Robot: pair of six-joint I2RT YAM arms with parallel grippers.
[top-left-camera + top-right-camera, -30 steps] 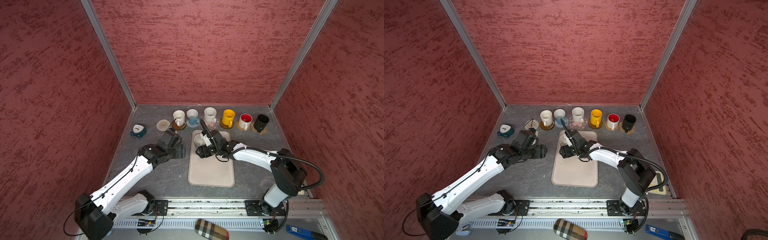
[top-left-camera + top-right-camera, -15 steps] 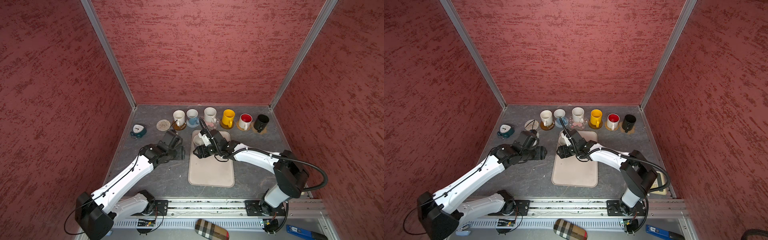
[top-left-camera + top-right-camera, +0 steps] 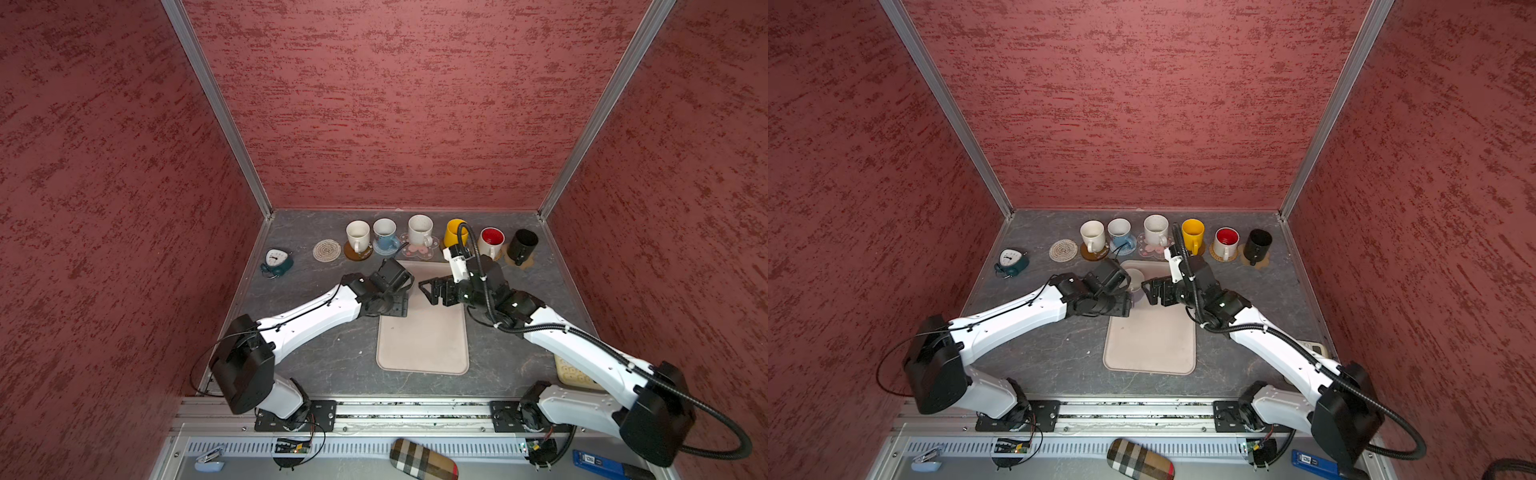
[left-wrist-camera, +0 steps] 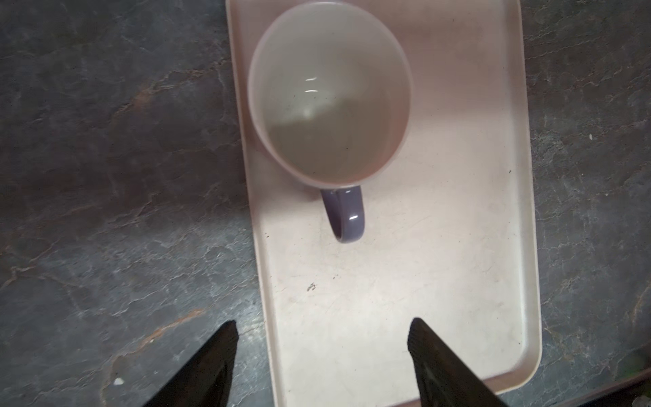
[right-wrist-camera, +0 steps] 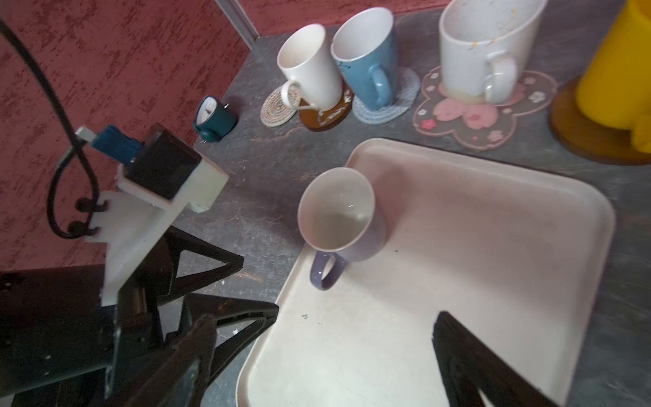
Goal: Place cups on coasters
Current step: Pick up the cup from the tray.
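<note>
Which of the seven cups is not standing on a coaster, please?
The lavender cup: it alone stands on the beige tray, whereas the other six cups each sit on a coaster in the back row.

In a top view you get only a sliver of the lavender mug (image 3: 1136,277) past the left arm (image 3: 1025,309), the yellow mug (image 5: 620,67) runs off the right wrist picture, and the black mug (image 3: 521,246) covers most of its coaster (image 3: 528,263).

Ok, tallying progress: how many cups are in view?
7. Back row: plain white mug, blue mug, larger white mug, yellow mug, red-lined mug, black mug. Lavender mug: on the beige tray. None looks hidden.
</note>
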